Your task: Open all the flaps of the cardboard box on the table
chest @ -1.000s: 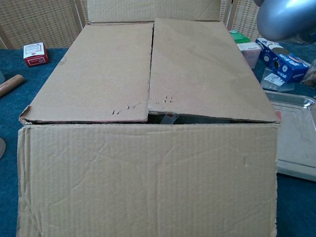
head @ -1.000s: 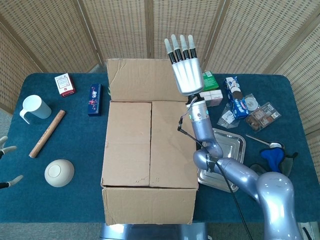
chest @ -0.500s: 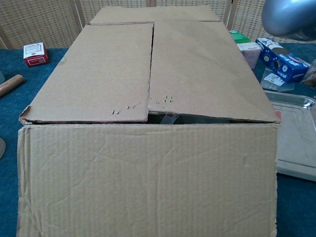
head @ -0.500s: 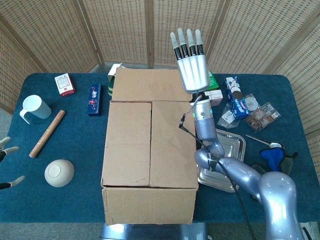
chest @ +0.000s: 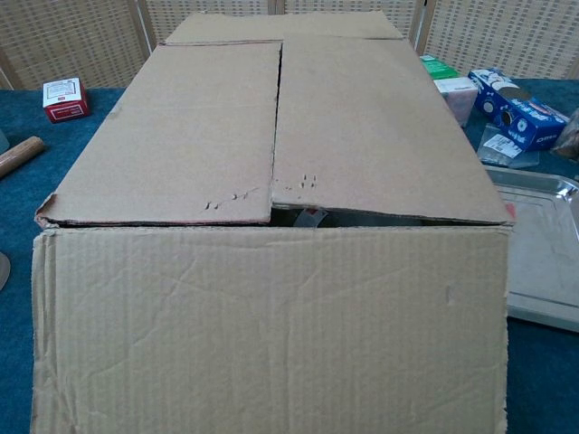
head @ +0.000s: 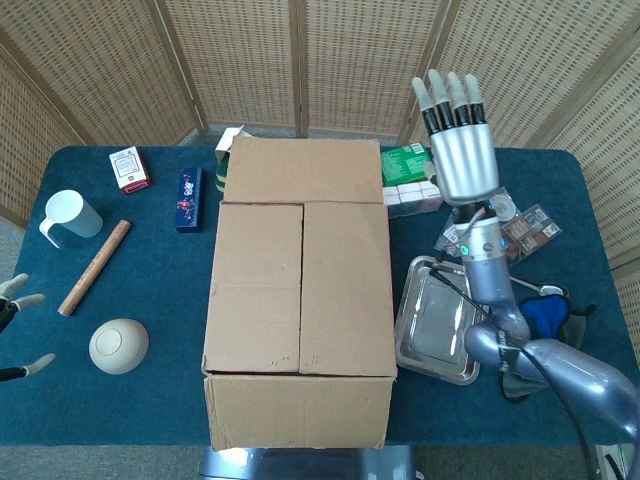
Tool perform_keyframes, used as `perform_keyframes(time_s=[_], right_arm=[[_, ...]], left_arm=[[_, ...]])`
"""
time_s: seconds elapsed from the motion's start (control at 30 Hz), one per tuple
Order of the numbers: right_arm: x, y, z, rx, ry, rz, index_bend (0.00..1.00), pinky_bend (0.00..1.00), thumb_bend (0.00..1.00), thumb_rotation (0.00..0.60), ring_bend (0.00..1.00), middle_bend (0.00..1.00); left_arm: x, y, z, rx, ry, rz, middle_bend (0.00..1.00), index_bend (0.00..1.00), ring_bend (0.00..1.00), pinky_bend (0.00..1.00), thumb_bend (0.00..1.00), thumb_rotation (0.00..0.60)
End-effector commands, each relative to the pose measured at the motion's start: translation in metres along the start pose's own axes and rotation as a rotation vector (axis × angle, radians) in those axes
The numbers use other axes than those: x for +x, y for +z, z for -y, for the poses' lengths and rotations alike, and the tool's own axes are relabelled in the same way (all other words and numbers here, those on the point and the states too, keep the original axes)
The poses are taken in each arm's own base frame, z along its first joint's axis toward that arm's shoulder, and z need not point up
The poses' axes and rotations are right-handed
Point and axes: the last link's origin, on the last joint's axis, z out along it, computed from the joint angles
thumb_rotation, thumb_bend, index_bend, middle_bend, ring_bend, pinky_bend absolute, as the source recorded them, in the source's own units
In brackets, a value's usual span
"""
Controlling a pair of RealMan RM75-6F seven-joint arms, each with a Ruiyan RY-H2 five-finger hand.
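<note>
Head view: right hand (head: 462, 150) raised flat, fingers straight, empty, beside cardboard box (head: 300, 300)

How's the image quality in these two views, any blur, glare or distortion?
Head view: sharp and evenly lit, soft shadows only; mild glare on the metal tray; the right hand looks crisp. Chest view: the box fills the frame with strong perspective stretch and slight softness; neither hand shows there.

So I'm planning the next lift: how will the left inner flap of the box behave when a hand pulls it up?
The left inner flap looks like stiff corrugated board, so it should probably swing up in one piece along its outer fold. It likely feels light. Its near edge is dented and frayed, so it may buckle there if pinched hard.
</note>
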Motion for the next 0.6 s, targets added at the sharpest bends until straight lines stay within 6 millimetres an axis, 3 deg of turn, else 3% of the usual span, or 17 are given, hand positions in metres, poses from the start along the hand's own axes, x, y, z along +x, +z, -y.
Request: perform_keyframes(time_s=[0.03, 0.3, 0.6], right_arm=[[0.009, -0.036, -0.032, 0.026, 0.026, 0.038, 0.00, 0.12, 0.00, 0.600, 0.00, 0.00], [0.017, -0.078, -0.060, 0.066, 0.078, 0.117, 0.00, 0.13, 0.00, 0.600, 0.00, 0.00], [0.023, -0.105, -0.056, 0.157, 0.044, 0.201, 0.00, 0.13, 0.00, 0.600, 0.00, 0.00]], left_arm=[[-0.001, 0.000, -0.002, -0.006, -0.003, 0.002, 0.00, 0.21, 0.09, 0.20, 0.39, 0.600], [-0.004, 0.002, -0.005, -0.016, -0.004, 0.013, 0.00, 0.21, 0.09, 0.20, 0.39, 0.600], [-0.007, 0.002, -0.008, -0.025, 0.005, 0.025, 0.00, 0.21, 0.09, 0.20, 0.39, 0.600]])
